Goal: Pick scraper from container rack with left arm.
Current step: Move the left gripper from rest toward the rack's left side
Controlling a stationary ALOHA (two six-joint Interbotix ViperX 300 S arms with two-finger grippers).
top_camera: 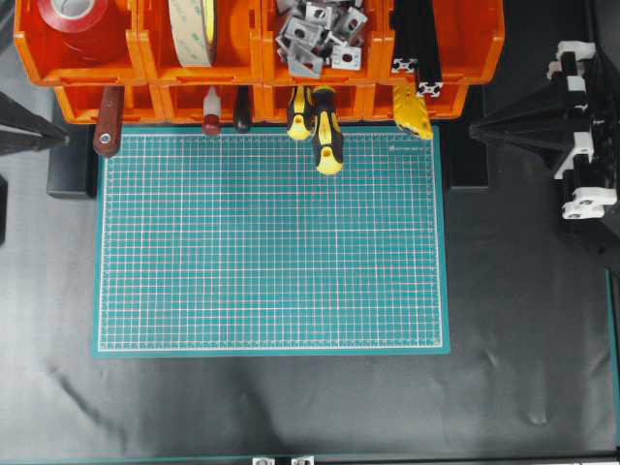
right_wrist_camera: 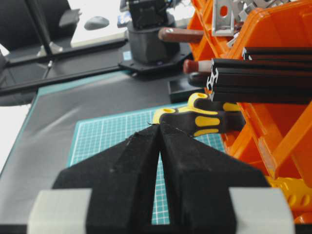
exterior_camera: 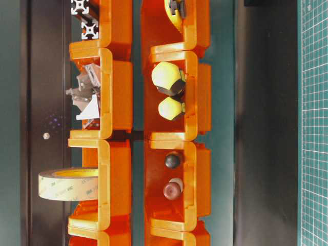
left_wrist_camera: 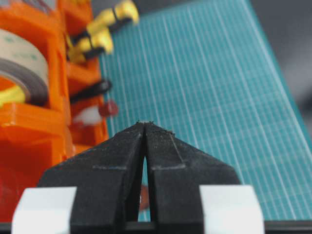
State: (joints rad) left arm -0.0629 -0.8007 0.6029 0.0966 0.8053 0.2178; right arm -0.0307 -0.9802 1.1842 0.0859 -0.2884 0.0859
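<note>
My left gripper (left_wrist_camera: 145, 124) was pinched shut, its two black fingers meeting at the tips and holding nothing. It hung high up, off the left edge of the green cutting mat (left_wrist_camera: 204, 97), just beside the front of the container rack (left_wrist_camera: 29, 131). My right gripper (right_wrist_camera: 159, 127) was shut as well and empty, pointing along the mat toward the yellow-and-black screwdrivers (right_wrist_camera: 200, 117).

The scraper (top_camera: 108, 124) lay in the leftmost bin of the lower row — its reddish-brown wooden handle stuck out of the open front, with the end that has the hole resting near the mat's top-left corner. Its blade was hidden inside the bin. In the next bin to the right sat a small red-knobbed tool (top_camera: 210, 114) and a black-handled one (top_camera: 241, 112). Past those, two screwdrivers (top_camera: 326, 131) poked out onto the mat. The upper row held a red tape roll (top_camera: 79, 17), a pale tape roll (top_camera: 194, 29), grey metal brackets (top_camera: 320, 34) and black extrusions (top_camera: 417, 44).
</note>
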